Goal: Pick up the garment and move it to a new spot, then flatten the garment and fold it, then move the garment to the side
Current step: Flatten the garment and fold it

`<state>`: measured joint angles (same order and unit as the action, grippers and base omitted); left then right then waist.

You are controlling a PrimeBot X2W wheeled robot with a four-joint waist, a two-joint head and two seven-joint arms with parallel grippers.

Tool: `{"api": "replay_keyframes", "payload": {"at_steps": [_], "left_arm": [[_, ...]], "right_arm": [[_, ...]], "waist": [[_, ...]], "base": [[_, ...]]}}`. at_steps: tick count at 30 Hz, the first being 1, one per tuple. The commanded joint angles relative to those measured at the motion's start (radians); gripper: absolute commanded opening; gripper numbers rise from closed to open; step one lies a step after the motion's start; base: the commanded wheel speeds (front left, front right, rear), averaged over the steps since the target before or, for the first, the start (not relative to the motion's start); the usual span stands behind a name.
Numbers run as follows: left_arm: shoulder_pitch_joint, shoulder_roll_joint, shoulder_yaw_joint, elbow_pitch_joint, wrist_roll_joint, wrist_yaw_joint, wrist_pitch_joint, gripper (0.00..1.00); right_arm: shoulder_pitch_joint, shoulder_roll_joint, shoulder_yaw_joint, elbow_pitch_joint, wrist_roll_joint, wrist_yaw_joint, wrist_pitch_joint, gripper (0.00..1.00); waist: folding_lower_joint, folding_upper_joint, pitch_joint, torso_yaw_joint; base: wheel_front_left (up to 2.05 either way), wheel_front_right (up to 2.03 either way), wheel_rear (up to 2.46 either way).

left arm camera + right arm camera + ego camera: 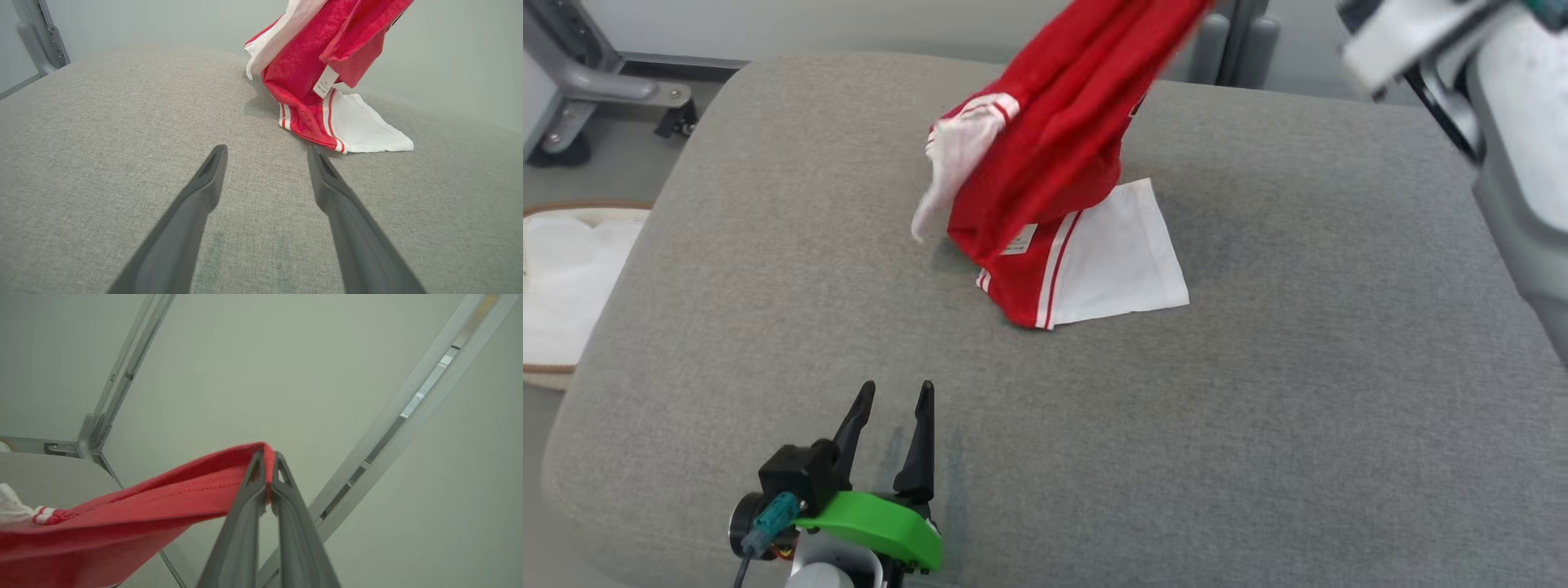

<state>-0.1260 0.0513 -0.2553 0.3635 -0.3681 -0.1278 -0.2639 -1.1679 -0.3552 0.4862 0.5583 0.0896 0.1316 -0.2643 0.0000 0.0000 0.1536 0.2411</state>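
Observation:
The garment [1045, 155] is a red shirt with white sleeves and red-white striped trim. It hangs lifted from the top of the head view, its lower part and one white sleeve [1123, 253] still resting on the grey cushion [1298, 392]. My right gripper [269, 459] is shut on a red edge of the garment [171, 498], high above the cushion. My left gripper [900, 400] stands open low over the cushion's front, well short of the garment [310, 77]. Nothing lies between its fingers [204, 183].
A white cloth in a brown-rimmed basket [560, 286] sits off the cushion's left side. A grey metal frame [580, 82] stands at the back left, and frame bars [408, 400] cross behind my right gripper. The pale right forearm [1503, 122] fills the upper right corner.

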Motion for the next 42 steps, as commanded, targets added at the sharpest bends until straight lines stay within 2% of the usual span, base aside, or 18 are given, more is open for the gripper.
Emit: {"api": "replay_keyframes", "payload": {"at_steps": [1, 4, 7, 11, 14, 15, 16, 17, 24, 28, 33, 42], "left_arm": [[-0.003, 0.001, 0.006, -0.002, 0.006, -0.004, -0.001, 1.00], [-0.003, 0.005, 0.010, -0.002, 0.012, -0.004, -0.001, 1.00], [-0.006, 0.009, 0.009, 0.000, 0.017, -0.004, -0.001, 1.00], [-0.007, 0.014, 0.008, 0.002, 0.020, -0.004, -0.001, 1.00], [-0.012, 0.017, 0.000, 0.002, 0.019, -0.004, -0.001, 1.00], [-0.014, 0.017, -0.002, 0.002, 0.019, -0.004, -0.001, 1.00], [-0.019, 0.019, -0.006, 0.002, 0.019, -0.004, -0.001, 1.00], [-0.022, 0.019, -0.008, 0.003, 0.018, -0.004, -0.001, 1.00], [-0.093, 0.031, -0.021, 0.001, 0.034, -0.004, -0.001, 1.00], [-0.182, 0.050, -0.038, 0.023, 0.039, -0.004, -0.001, 1.00], [-0.307, 0.076, -0.054, 0.094, 0.031, -0.004, -0.001, 1.00], [-0.445, 0.111, -0.059, 0.219, -0.040, -0.004, -0.001, 1.00]], "right_arm": [[0.083, -0.035, -0.015, -0.002, 0.018, -0.002, 0.000, 0.00], [0.260, -0.092, -0.062, 0.003, 0.052, -0.002, 0.000, 0.00], [0.422, -0.122, -0.134, 0.012, 0.055, -0.002, 0.000, 0.00], [0.562, -0.122, -0.223, 0.022, 0.026, -0.002, 0.000, 0.00], [0.640, -0.097, -0.294, 0.020, -0.007, -0.002, 0.000, 0.15], [0.654, -0.095, -0.315, 0.022, -0.018, -0.002, 0.000, 0.24], [0.670, -0.084, -0.345, 0.027, -0.032, -0.002, 0.000, 0.45], [0.686, -0.067, -0.367, 0.031, -0.046, -0.002, 0.000, 1.00], [0.770, 0.070, -0.525, -0.046, -0.158, -0.002, 0.000, 1.00], [0.792, 0.135, -0.559, -0.085, -0.192, -0.002, 0.000, 1.00], [0.777, 0.188, -0.557, -0.120, -0.226, -0.002, 0.000, 1.00], [0.742, 0.234, -0.534, -0.150, -0.243, -0.002, 0.000, 1.00]], "waist": [[0.0000, 0.0000, 0.001, -0.058], [0.0000, 0.0000, -0.002, -0.091], [0.0000, 0.0000, -0.003, -0.117], [0.0000, 0.0000, -0.002, -0.141], [0.0000, 0.0000, 0.000, -0.154], [0.0000, 0.0000, 0.001, -0.156], [0.0000, 0.0000, 0.002, -0.158], [0.0000, 0.0000, 0.002, -0.160], [0.0000, 0.0000, 0.039, -0.183], [0.0000, 0.0000, 0.083, -0.200], [0.0000, 0.0000, 0.143, -0.235], [0.0000, 0.0000, 0.216, -0.286]], "base": [[0.00, 0.00, 0.00], [0.00, 0.00, 0.00], [0.00, 0.00, 0.00], [0.00, 0.00, 0.00], [0.00, 0.00, 0.00], [0.00, 0.00, 0.00], [0.00, 0.00, 0.00], [0.00, 0.00, 0.00], [0.00, 0.00, 0.00], [0.00, 0.00, 0.00], [0.00, 0.00, 0.00], [0.00, 0.00, 0.00]]}}
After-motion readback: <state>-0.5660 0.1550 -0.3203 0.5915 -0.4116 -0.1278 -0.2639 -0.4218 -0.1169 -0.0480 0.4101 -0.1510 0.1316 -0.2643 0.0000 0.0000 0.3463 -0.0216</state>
